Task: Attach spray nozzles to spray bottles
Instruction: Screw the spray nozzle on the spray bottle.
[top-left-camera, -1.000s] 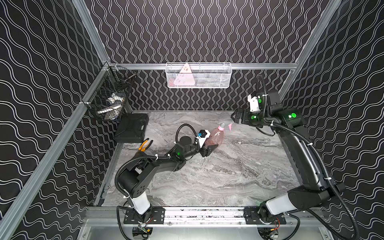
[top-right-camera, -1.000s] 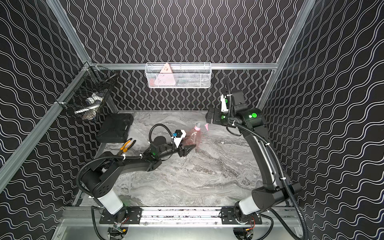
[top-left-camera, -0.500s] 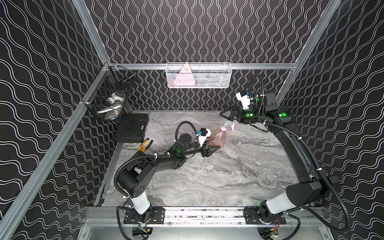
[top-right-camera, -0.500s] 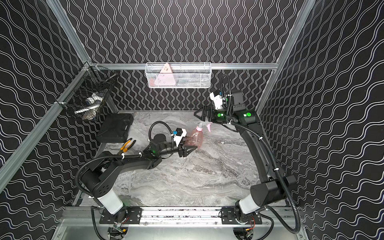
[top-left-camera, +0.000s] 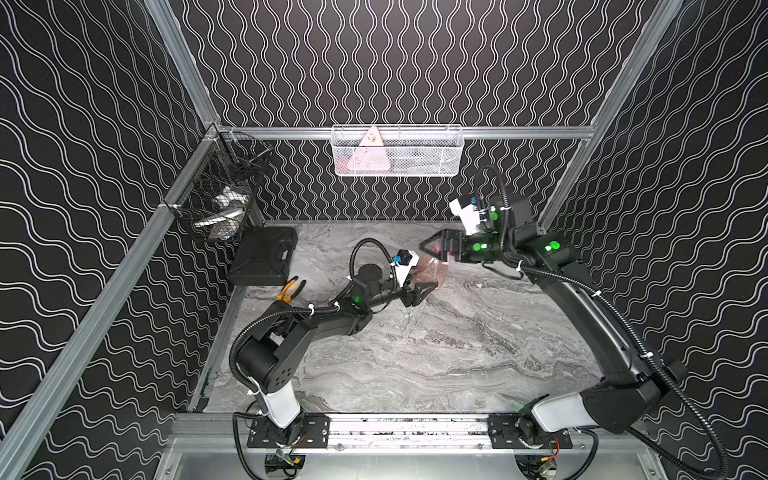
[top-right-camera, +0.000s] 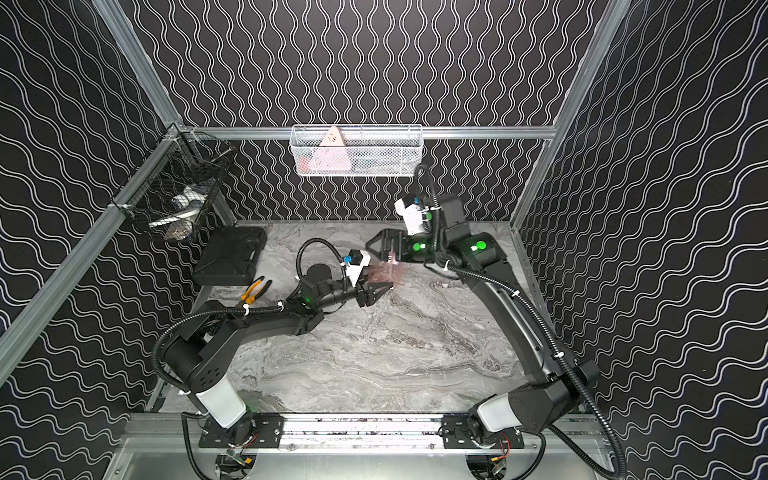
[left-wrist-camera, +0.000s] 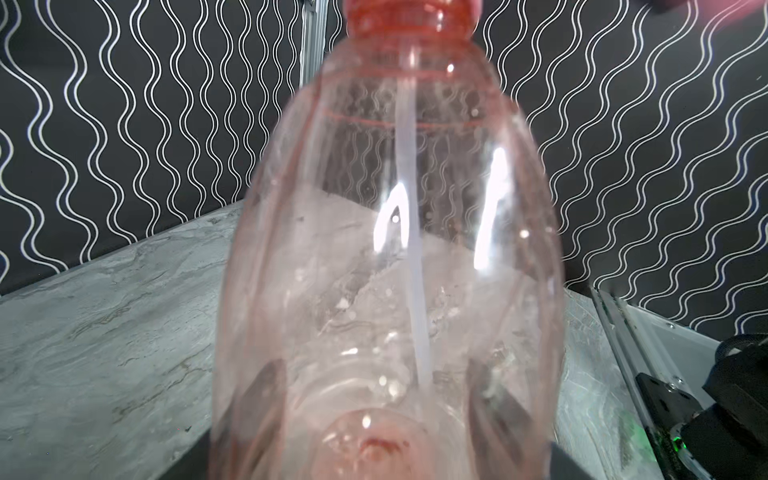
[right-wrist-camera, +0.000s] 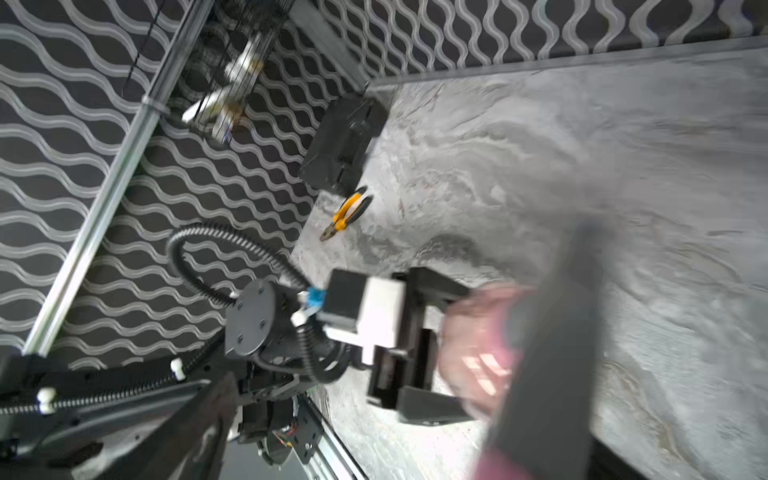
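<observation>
Approach of the right gripper (top-left-camera: 435, 248) to the spray nozzle (left-wrist-camera: 411, 11). Within the last second the right arm has swung inward from near the back right corner of the counter (top-left-camera: 415, 365). Its gripper, jaws spread wide then as now, has come to stand around the nozzle end of the spray bottle (top-left-camera: 434, 272). In both top views a patch of pink shows between the spread jaws. No closing on the nozzle is visible, and the right wrist view is smeared by motion. The left gripper (top-left-camera: 424, 287) has barely moved: it stays pressed onto the base of the bottle, its fingers (left-wrist-camera: 498, 411) showing dark through the plastic on either side. Judged from this, insertion is done and the right gripper is arriving to take the nozzle, presumably to turn its collar (left-wrist-camera: 440, 12) down on the thread. How far the collar is already screwed cannot be told.

The bottle is held over the back half of the counter, about midway between the left and right edges, tilted with its neck toward the back right corner. Whether it touches the counter cannot be told. It is translucent pink and bulbous, narrowing to the neck, with bright glints on its wall. The nozzle's opaque, deeper pink collar sits on the neck, and its thin pale dip tube (left-wrist-camera: 409, 216) runs down inside the bottle toward the base.
</observation>
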